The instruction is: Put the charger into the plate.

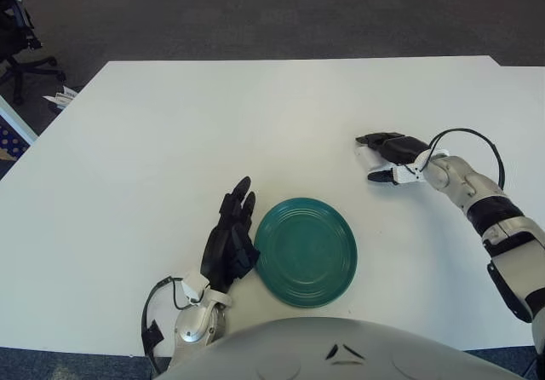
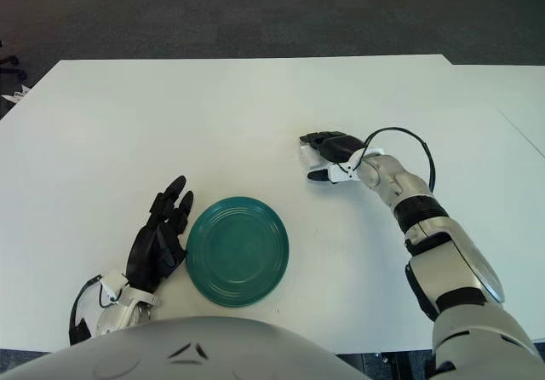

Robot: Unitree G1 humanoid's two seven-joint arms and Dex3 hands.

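Surface: a white table [image 1: 170,141]; the near edge lies by the robot's body, the far edge by the dark floor.
Plate: a green plate [image 1: 305,250], flat near the middle of the near edge, nothing in it.
Left hand: the left hand [image 1: 228,242] shows just left of the plate's rim, fingers extended and relaxed, holding nothing; idle.
Right hand: the right hand [image 1: 390,157] is out toward the right edge of the table, well apart from the plate, fingers pointing left and partly curled over the surface.
Charger: a white charger shows on the table between the right hand's fingers and thumb. A small white piece shows at the right hand's wrist side, but it is part of the hand.
Grip state: whether the right hand has closed on anything cannot be told.
Step in hand: judged as the grasp, not the carry; the plate is unfilled.
Doing it well: confirm a firm hold before lifting, then travel left and toward the near edge, release over the plate's centre, low, so the charger does not bounce off the shallow rim.
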